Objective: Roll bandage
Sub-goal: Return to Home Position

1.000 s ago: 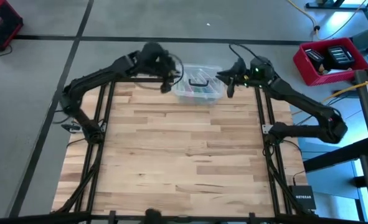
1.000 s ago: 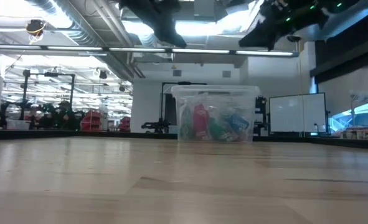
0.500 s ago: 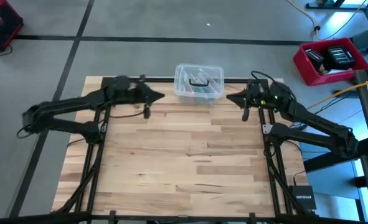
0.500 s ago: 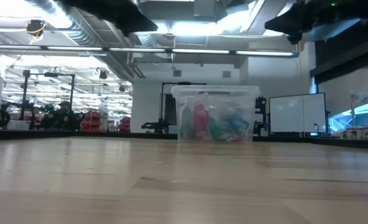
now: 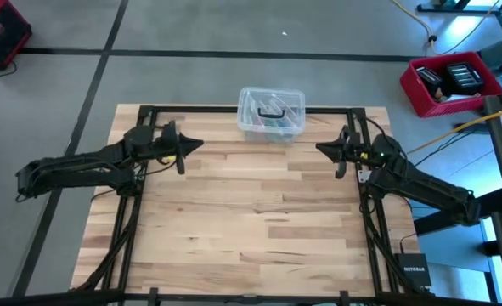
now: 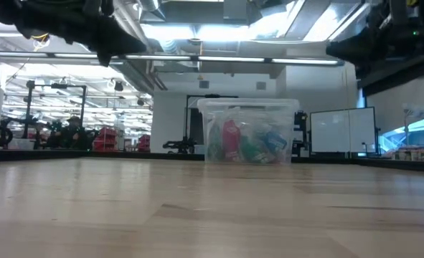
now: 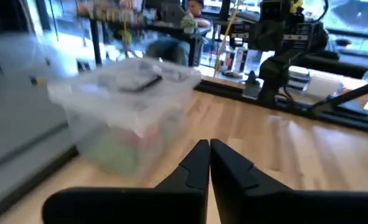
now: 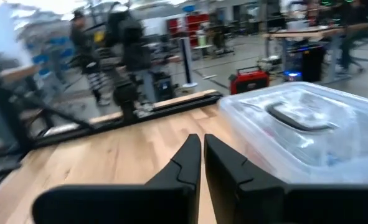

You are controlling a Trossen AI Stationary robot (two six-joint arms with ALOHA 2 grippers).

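Looking down from above, the clear lidded box (image 5: 271, 115) sits at the table's (image 5: 251, 221) far edge, ahead of both sets of fingertips and between them. Only the level view shows the blue bandage (image 6: 273, 140) inside it, among red and green items. Bare wood lies wide open beneath both arms. The left gripper (image 7: 208, 145) and right gripper (image 8: 201, 139) hover with fingers pressed together, holding nothing, well apart from the box.

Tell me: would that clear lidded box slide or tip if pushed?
Probably slides: the box looks wider than tall, flat on the table. Likely light: thin clear plastic, few small items inside, so walls may flex.
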